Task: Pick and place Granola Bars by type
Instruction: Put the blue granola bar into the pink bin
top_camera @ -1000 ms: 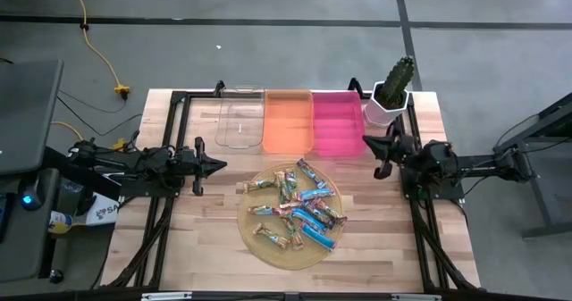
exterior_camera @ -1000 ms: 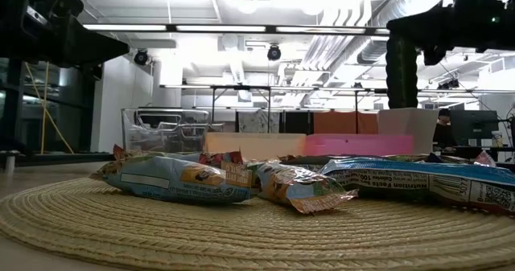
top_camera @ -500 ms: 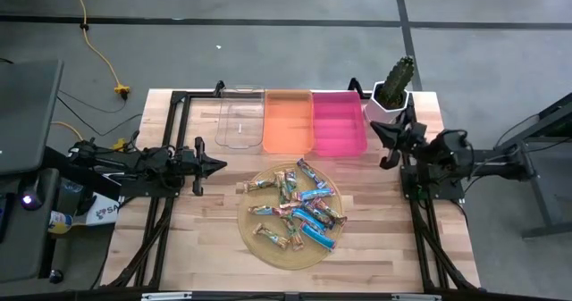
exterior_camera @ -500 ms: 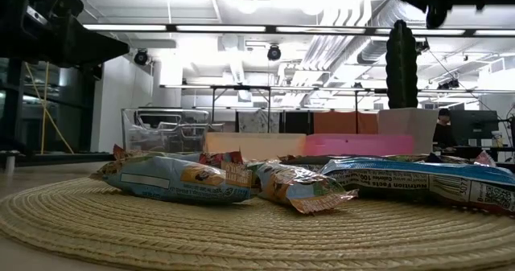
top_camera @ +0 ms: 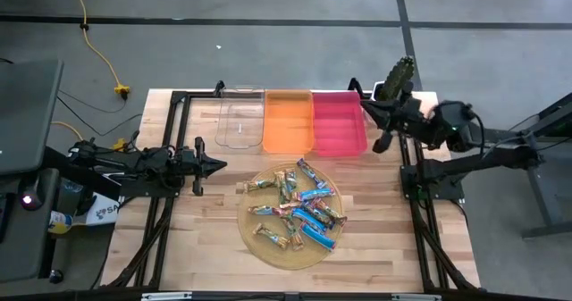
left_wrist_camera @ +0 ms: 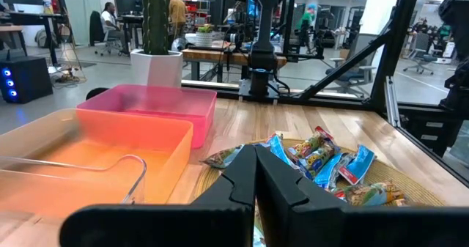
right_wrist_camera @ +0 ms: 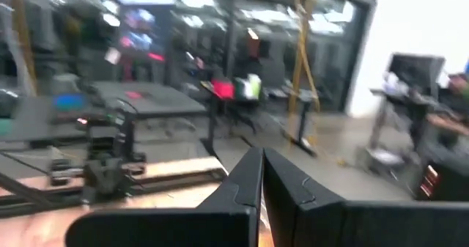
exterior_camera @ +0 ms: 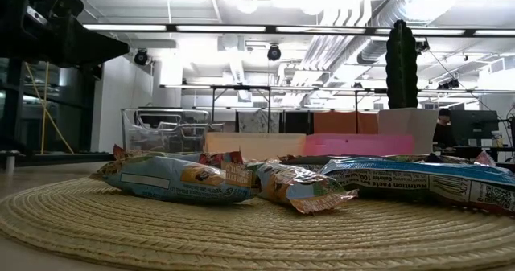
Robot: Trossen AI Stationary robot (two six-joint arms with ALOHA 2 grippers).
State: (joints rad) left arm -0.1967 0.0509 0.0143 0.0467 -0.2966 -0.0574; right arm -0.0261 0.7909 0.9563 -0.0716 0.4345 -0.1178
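Several granola bars (top_camera: 302,207) in tan, blue and dark wrappers lie in a loose heap on a round woven mat (top_camera: 286,258) at the table's middle. They also show in the low view (exterior_camera: 173,178) and the left wrist view (left_wrist_camera: 322,155). My left gripper (top_camera: 222,165) is shut and empty, level above the table to the left of the mat; its shut fingers show in the left wrist view (left_wrist_camera: 255,150). My right gripper (top_camera: 362,105) is shut and empty, raised by the pink bin's (top_camera: 339,122) far right corner; it also shows in its own wrist view (right_wrist_camera: 261,155).
A clear bin (top_camera: 241,118), an orange bin (top_camera: 288,121) and the pink bin stand side by side along the far edge. A cactus in a white pot (top_camera: 393,87) stands at the far right, close behind my right gripper. Dark frame rails run along both table sides.
My right gripper has risen and gone toward the table's far edge, from beside the pink bin's near right corner to its far right corner, and has left the low view. My left arm and the bars have kept still.
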